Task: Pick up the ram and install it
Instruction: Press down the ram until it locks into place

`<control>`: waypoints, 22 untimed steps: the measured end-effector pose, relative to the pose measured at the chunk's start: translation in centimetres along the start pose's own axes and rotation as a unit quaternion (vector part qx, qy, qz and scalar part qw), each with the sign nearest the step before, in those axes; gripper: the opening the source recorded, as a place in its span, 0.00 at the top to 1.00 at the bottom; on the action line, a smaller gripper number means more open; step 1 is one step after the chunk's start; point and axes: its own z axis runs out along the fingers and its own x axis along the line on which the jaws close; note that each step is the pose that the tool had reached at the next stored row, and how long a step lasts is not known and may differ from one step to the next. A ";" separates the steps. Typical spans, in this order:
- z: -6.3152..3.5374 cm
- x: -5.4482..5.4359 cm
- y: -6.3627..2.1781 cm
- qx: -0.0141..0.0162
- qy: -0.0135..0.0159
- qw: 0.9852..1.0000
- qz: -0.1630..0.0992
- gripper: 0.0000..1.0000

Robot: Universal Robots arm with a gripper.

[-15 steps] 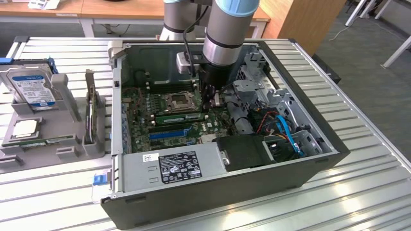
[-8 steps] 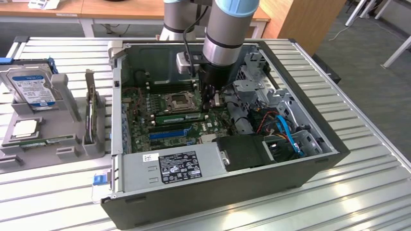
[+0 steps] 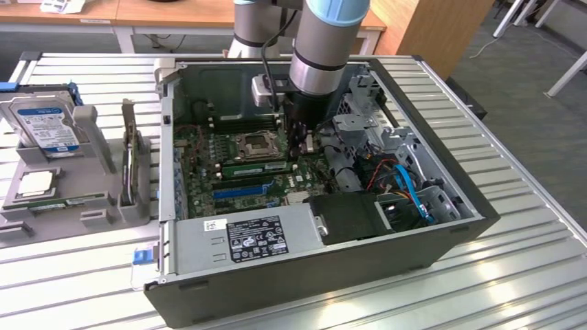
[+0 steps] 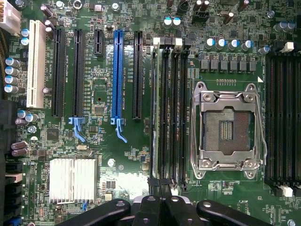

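While closed gripper (image 4: 162,200) hovers (above motherboard (image 4: 122,160)), ram (image 3: 254,167) sits slotted.

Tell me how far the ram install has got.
Done: the ram stands in a slot beside the empty processor socket. In hand: the shut gripper sits over the ram's end; gripping or pressing, I cannot tell. Left: the gripper has not yet left the computer case, and whether the ram is latched is unclear.

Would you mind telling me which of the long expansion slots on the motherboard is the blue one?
It is the second slot from the memory slots, with black slots on either side of it; its blue latch sits at one end. The white slot lies furthest away.
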 end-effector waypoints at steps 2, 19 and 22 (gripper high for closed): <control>0.08 0.0 -0.01 0.000 0.000 1.000 0.000 0.90; 0.32 0.0 -0.01 0.000 0.000 1.000 0.000 0.90; 0.38 0.0 -0.01 0.000 0.000 1.000 0.000 0.90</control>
